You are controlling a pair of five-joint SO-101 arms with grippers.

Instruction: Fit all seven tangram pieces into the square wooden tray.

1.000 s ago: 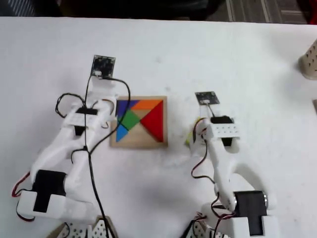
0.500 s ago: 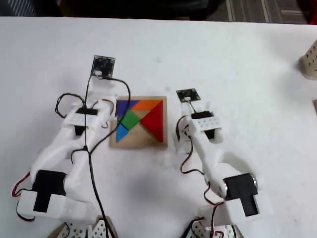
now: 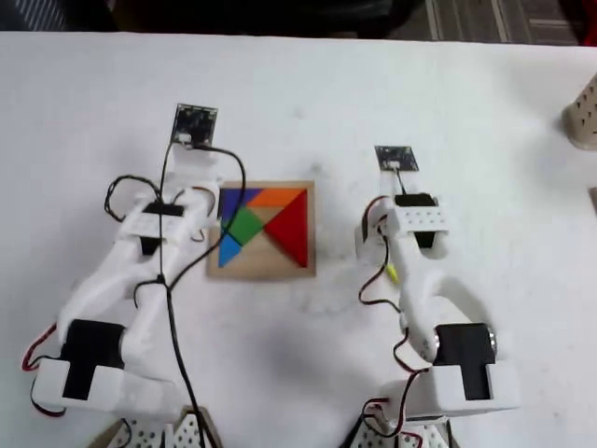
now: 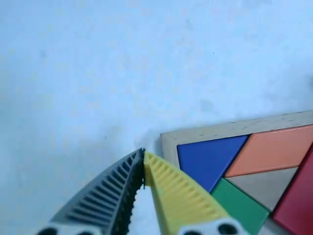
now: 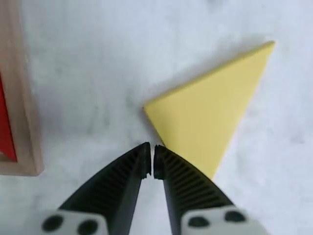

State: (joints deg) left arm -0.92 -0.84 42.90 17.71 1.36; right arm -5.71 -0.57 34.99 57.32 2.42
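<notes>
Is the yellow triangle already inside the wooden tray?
No, the yellow triangle lies on the table, outside the wooden tray.

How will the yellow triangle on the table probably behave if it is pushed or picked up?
The yellow triangle looks like a thin rigid slab, so it probably keeps its shape. Lying flat on the smooth table, it should slide, not roll. Its low edge may be hard to pinch.

Both arms extend forward, left pincer [image 4: 143, 166] and right pincer [image 5: 151, 160] closed.
</notes>
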